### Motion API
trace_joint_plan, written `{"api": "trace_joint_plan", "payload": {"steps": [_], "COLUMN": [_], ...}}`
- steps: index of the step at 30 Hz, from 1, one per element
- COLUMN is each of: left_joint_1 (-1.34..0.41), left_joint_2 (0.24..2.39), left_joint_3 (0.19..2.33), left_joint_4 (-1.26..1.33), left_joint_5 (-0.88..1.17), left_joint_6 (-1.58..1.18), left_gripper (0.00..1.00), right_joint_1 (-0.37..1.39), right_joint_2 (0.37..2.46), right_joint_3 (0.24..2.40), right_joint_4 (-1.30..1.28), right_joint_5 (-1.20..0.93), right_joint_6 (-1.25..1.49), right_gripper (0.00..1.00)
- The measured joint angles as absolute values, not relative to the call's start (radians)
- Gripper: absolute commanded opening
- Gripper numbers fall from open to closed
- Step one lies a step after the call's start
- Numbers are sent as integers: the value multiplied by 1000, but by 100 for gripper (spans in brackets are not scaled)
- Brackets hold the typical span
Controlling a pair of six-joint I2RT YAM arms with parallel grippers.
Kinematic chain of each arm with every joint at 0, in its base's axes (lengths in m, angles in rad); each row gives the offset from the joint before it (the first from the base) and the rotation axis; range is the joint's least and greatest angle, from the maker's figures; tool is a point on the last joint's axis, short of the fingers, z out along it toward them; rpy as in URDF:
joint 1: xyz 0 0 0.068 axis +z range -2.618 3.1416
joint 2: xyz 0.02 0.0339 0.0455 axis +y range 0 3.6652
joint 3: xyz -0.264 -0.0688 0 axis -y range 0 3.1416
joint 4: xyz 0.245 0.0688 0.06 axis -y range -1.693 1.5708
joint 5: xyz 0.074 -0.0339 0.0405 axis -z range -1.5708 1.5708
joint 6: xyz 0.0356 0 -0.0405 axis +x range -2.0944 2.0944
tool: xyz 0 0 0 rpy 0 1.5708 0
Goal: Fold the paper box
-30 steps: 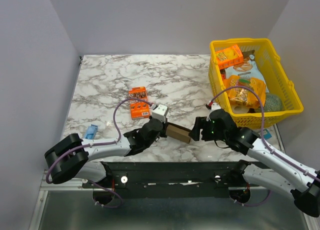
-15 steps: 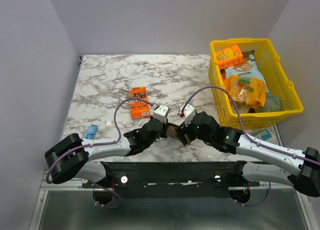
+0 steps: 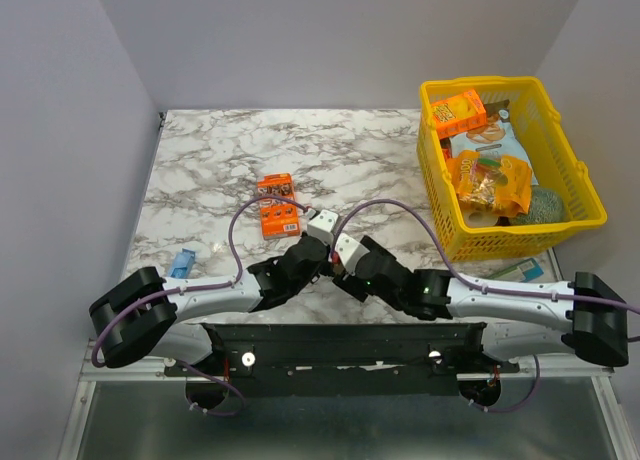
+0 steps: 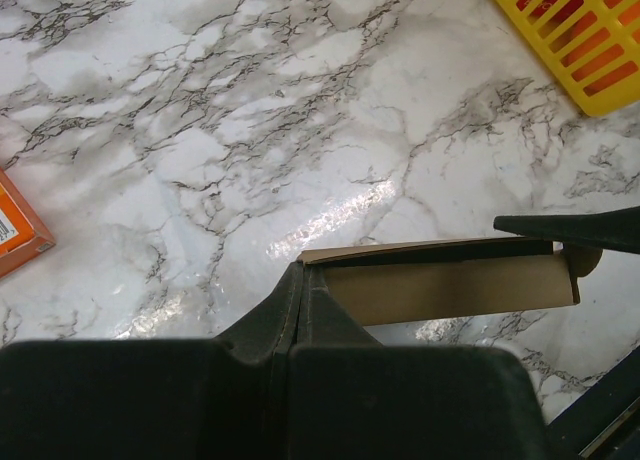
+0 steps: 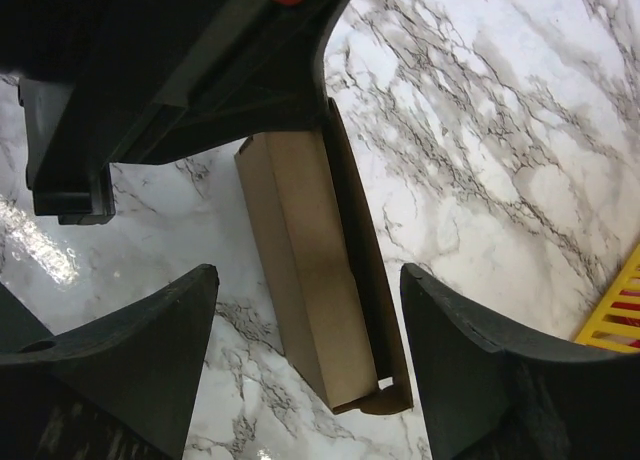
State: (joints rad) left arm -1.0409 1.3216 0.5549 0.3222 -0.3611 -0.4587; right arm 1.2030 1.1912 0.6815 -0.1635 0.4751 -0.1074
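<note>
The paper box [image 4: 450, 288] is a long, plain brown cardboard box held up above the marble table. My left gripper [image 4: 301, 270] is shut on the top edge at its left end. My right gripper [image 5: 310, 325] is open and straddles the box [image 5: 305, 280], one finger [image 5: 150, 350] on each long side and both clear of the cardboard. A flap along the box's far side stands slightly ajar. From above, the left gripper [image 3: 324, 254] and right gripper [image 3: 346, 271] meet near the table's front edge, and they cover the box.
A yellow basket [image 3: 520, 238] full of snacks stands at the right. An orange printed snack box [image 3: 277, 206] lies just behind the left gripper. A small blue object [image 3: 181, 263] sits at the front left. The table's front edge is a little in front of both grippers.
My right arm has swung left from beside the basket until its open gripper came over the box. The left gripper and the box have stayed put.
</note>
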Motion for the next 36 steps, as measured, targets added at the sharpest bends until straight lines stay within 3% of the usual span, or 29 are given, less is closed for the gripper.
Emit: {"api": "trace_joint_plan", "payload": {"steps": [6, 13, 25, 32, 36], "left_joint_1": [-1041, -1040, -1034, -1026, -1022], "left_joint_2": [1322, 1319, 1311, 1311, 1309], "left_joint_3": [556, 556, 555, 547, 532], "left_joint_4": [319, 316, 308, 321, 350], "left_joint_5": [-361, -358, -344, -332, -323], "left_joint_6": [-462, -467, -483, -493, -495], "left_gripper": [0, 0, 0, 0, 0], "right_joint_1": [1257, 1270, 1283, 1293, 1296], "right_joint_2": [1237, 1261, 1299, 1328, 1343], "right_joint_3": [682, 682, 717, 743, 764], "right_joint_4": [-146, -125, -159, -191, -223], "right_joint_5": [569, 645, 724, 753, 769], "right_joint_6": [-107, -101, -76, -46, -9], "right_gripper": [71, 42, 21, 19, 30]}}
